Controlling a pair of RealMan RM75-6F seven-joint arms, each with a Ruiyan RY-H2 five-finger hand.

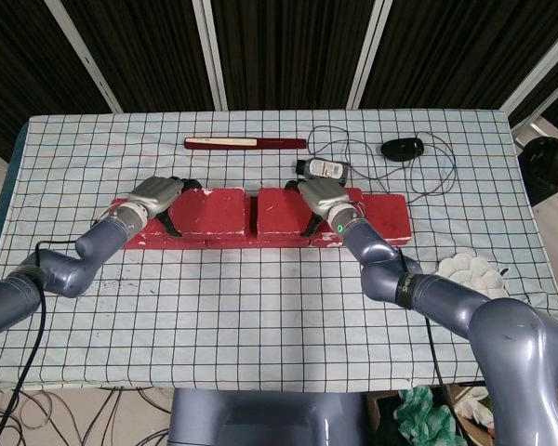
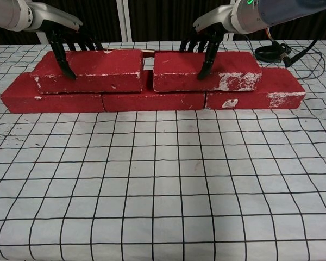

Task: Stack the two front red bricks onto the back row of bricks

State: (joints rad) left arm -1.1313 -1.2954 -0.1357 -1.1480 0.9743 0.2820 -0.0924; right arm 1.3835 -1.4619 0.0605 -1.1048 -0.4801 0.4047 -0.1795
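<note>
Three red bricks form the bottom row (image 2: 152, 101) across the table. Two more red bricks lie on top of it. The upper left brick (image 2: 95, 72) (image 1: 209, 210) rests over the left and middle bricks. My left hand (image 2: 65, 37) (image 1: 154, 196) grips its left end, thumb down the front face and fingers behind. The upper right brick (image 2: 228, 69) (image 1: 279, 210) rests over the middle and right bricks. My right hand (image 2: 209, 33) (image 1: 322, 196) holds it near the middle, thumb in front and fingers behind. A narrow gap separates the two upper bricks.
Behind the bricks lie a long red-and-white stick (image 1: 245, 143), a small dark bottle, a black mouse (image 1: 402, 148) and its looping cable (image 1: 437, 177). A white flower-shaped object (image 1: 472, 275) sits near the table's right edge. Checked cloth (image 2: 163, 185) covers the front.
</note>
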